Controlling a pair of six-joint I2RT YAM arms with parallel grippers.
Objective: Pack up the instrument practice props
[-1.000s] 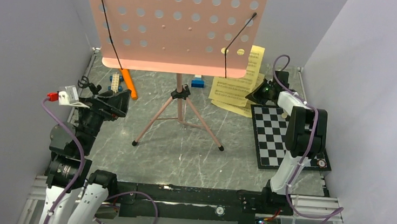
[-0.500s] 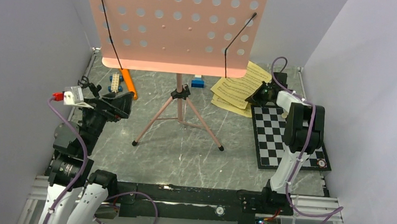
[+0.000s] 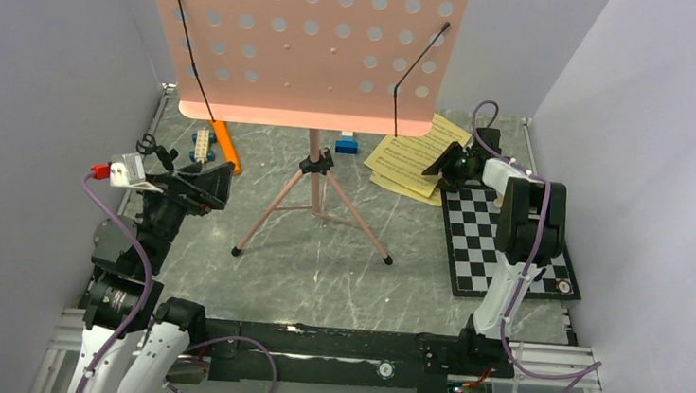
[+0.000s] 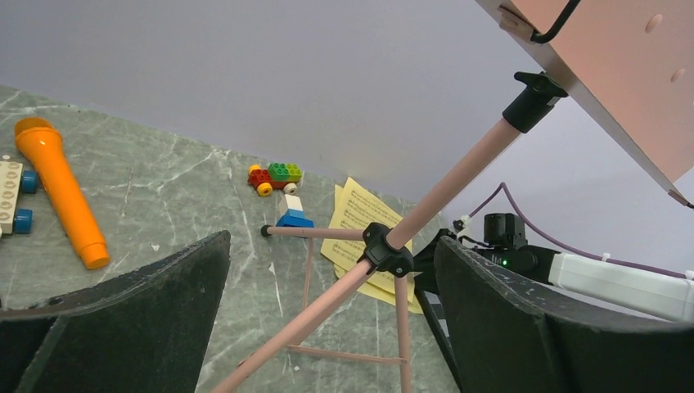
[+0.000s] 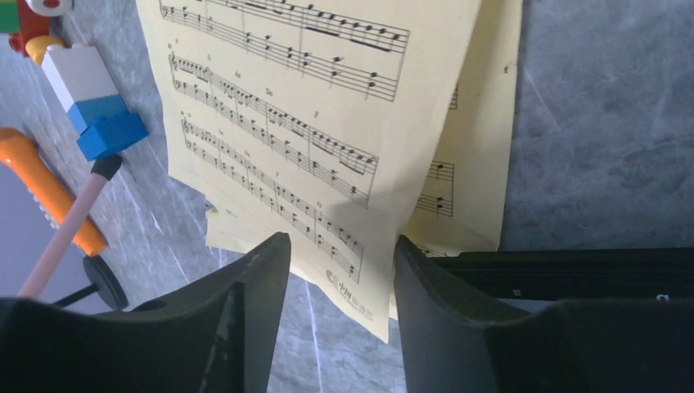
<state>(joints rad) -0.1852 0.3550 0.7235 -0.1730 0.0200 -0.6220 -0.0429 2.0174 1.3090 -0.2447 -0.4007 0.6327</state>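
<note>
between the parted fingers of the right gripper lies the near corner of the yellow sheet-music pages, no longer pinched. a second ago these fingers were clenched on the pages and held them up off the table. now the pages lie flat on the grey marbled table, with the fingers released either side of their edge. the pages seem only set down, not packed; they rest just ahead of the fingers, beside the chessboard.

left of the fingers sits a blue-and-white block, and further off the orange microphone.

the left gripper stands wide open and empty. the tripod hub of the pink music stand shows ahead between its fingers, apart from them.

the stand's legs spread across the middle of the table and its broad perforated desk overhangs the far half, so room to lift looks tight there. plain walls close in on both sides.
</note>
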